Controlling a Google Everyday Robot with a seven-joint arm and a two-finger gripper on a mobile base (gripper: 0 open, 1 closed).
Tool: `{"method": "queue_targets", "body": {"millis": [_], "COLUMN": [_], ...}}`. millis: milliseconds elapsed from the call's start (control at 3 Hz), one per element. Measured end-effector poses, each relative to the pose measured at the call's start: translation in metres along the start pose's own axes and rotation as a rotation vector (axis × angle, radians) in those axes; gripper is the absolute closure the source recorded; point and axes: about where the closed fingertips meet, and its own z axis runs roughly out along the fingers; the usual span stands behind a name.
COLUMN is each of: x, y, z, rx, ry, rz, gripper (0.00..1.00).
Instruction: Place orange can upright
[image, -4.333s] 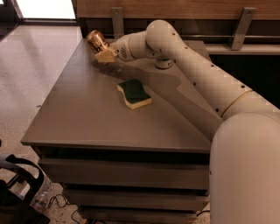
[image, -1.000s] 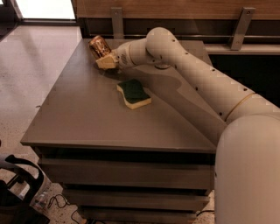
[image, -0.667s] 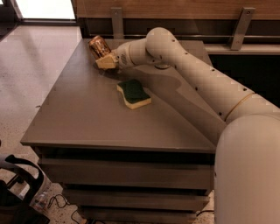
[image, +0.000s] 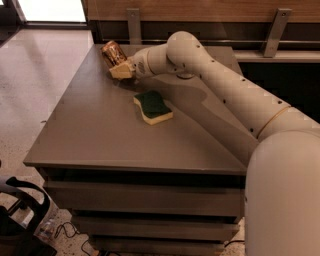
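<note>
The orange can (image: 113, 52) is a copper-brown metallic can held tilted near the far left corner of the grey table (image: 100, 130), its top leaning to the left. My gripper (image: 120, 70) is shut on the can's lower part, and its tan fingers (image: 121, 72) show just below the can. The can is at or just above the table top; I cannot tell whether it touches. My arm reaches in from the right across the table's back.
A green-and-yellow sponge (image: 152, 106) lies on the table in front of the gripper. A wooden wall with metal brackets (image: 133, 22) runs behind the table. A dark object (image: 20, 220) stands on the floor at lower left.
Since 4.3 s ago the gripper has shifted slightly with the can, which now stands a little steeper. Over the last second nothing visibly moved.
</note>
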Motion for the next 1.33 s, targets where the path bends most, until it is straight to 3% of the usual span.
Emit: {"method": "queue_targets", "body": {"millis": [1333], "x": [-0.0014], "y": [-0.0019], "z": [0.0077], "rx": [-0.004], "ry": [0.002], "rz": [0.033], "gripper": [1.00]}}
